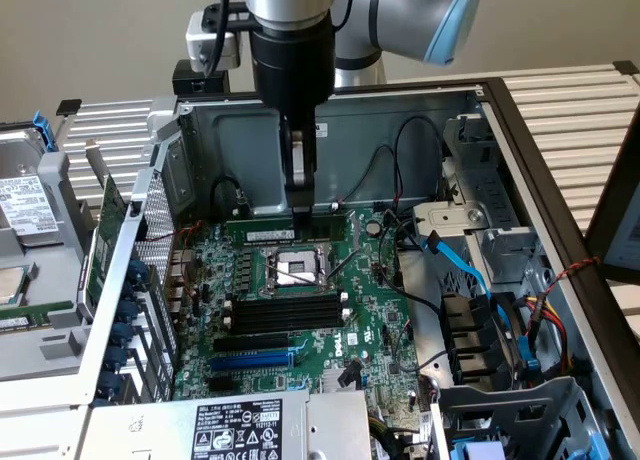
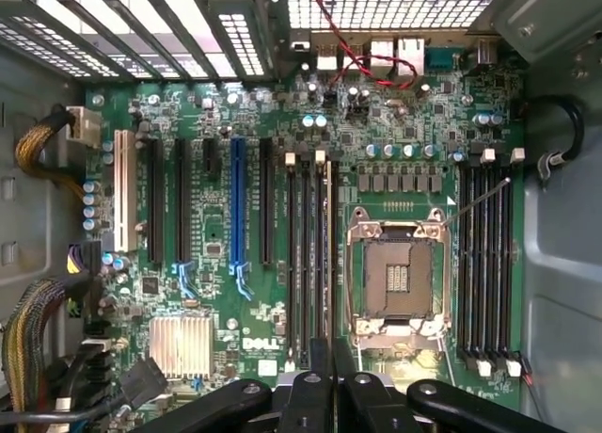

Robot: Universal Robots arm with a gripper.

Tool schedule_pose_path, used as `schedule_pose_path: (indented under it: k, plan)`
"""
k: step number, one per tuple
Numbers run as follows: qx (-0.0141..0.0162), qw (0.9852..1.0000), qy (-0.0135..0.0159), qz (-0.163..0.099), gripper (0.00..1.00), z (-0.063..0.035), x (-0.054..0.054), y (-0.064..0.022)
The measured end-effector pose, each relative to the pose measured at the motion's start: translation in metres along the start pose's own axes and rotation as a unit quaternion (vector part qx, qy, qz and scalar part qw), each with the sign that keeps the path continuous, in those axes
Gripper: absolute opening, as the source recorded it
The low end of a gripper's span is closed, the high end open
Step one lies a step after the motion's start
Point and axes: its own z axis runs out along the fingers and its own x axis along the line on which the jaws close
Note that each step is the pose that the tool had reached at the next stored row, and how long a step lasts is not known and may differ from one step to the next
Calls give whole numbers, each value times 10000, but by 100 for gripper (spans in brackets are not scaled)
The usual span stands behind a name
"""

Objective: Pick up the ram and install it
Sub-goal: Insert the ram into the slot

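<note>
Nearest in the exterior view, the power supply (image 1: 240, 430) carries a black label with certification marks, its print too fine to read. Beyond it lies the motherboard (image 1: 370, 310), where the four black memory slots (image 1: 275, 312) on the near side of the processor socket (image 1: 297, 270) stand empty.

On the far side of the socket the gripper (image 1: 300, 208) reaches straight down into the case, with the ram (image 1: 262, 225) beneath it, held in the air above the board. In the wrist view the ram (image 2: 330, 264) appears edge-on as a thin strip between the dark fingers (image 2: 310, 391), which are closed on it.

The pick-up therefore looks done, and the stick seems lined up with a slot beside the socket, still above the board. It is not yet pressed home, nor have the end latches snapped over it. The arm's grip has not been let go, so the install reads as under way, not finished.

As for writing, the word DELL (image 2: 259, 344) is printed in white on the board. A white label shows on the ram near the gripper, and another on the hard drive (image 1: 25, 205) at the exterior view's left; neither is legible.
</note>
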Motion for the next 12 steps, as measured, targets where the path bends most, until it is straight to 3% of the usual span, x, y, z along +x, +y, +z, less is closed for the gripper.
schedule_pose_path:
  k: [7, 9, 11, 12]
  plan:
    - [3, 10000, 0, 0, 12, 93, 33, 3]
    - [36, 10000, -1, -4, 12, 106, 35, 12]
    - [97, 10000, -4, -5, 12, 121, 36, 30]
    - [106, 9999, -6, -4, 12, 131, 36, 35]
